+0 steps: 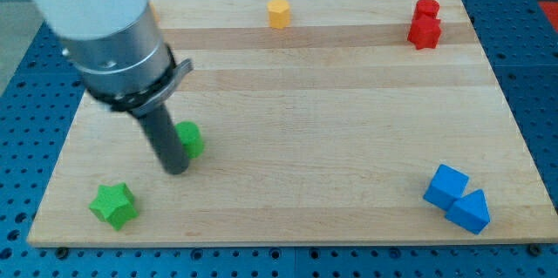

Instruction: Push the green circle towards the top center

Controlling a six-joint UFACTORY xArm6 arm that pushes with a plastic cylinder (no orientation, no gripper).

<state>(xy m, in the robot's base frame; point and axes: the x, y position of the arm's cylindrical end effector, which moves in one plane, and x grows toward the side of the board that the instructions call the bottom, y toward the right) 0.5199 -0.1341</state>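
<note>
Your green circle [191, 139] sits in the lower left of the frame, on the wooden table [305, 139], touching my tip [176, 170], which stands just to its left and partly hides it. There are no fingers to open or close here (only a plain rod). Below lies a green star [114, 204]. At the top center rests a yellow block [278, 13].
</note>
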